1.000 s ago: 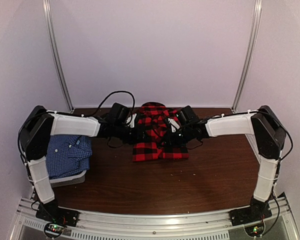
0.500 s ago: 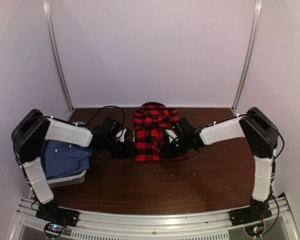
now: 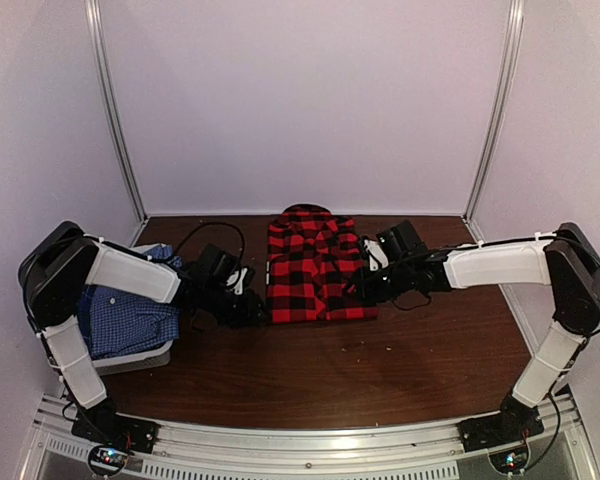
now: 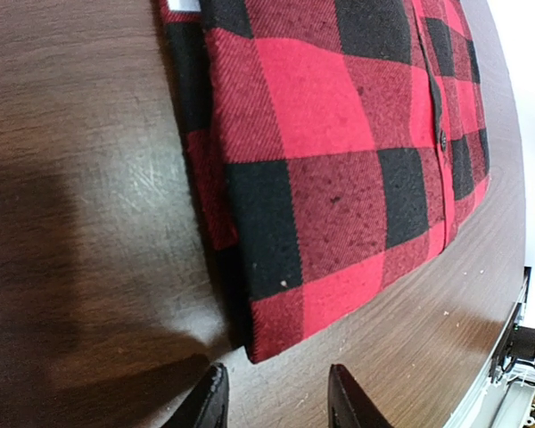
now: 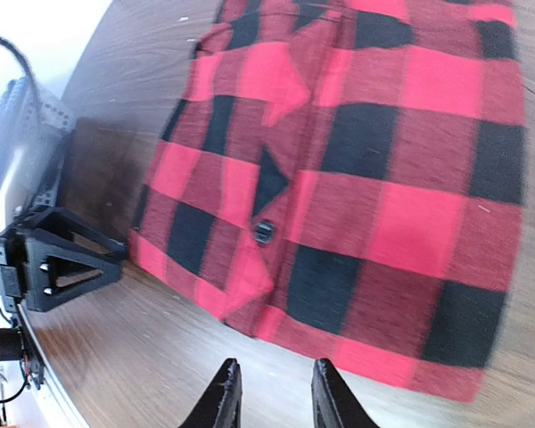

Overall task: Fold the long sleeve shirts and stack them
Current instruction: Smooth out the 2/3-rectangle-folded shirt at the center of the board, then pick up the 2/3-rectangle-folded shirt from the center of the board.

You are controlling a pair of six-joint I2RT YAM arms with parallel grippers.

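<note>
The red-and-black plaid shirt [image 3: 318, 270] lies folded flat in a rectangle at the middle of the table, collar towards the back wall. It fills the left wrist view [image 4: 339, 134] and the right wrist view [image 5: 374, 178]. My left gripper [image 3: 254, 307] is open and empty just off the shirt's near left corner, fingertips apart over bare wood [image 4: 276, 397]. My right gripper [image 3: 364, 287] is open and empty beside the shirt's right edge [image 5: 275, 388]. The blue-and-white check shirt [image 3: 130, 318] lies bunched at the far left, partly hidden under my left arm.
A pale grey basket [image 3: 140, 357] holds the blue shirt at the table's left edge. The brown wooden table [image 3: 380, 370] shows bare wood in front of the plaid shirt. My left gripper's black body shows in the right wrist view [image 5: 53, 263].
Both grippers were over the plaid shirt, then drew towards its near edge. Now they have drawn apart to the shirt's two sides, and the shirt lies flatter as a neat rectangle.
</note>
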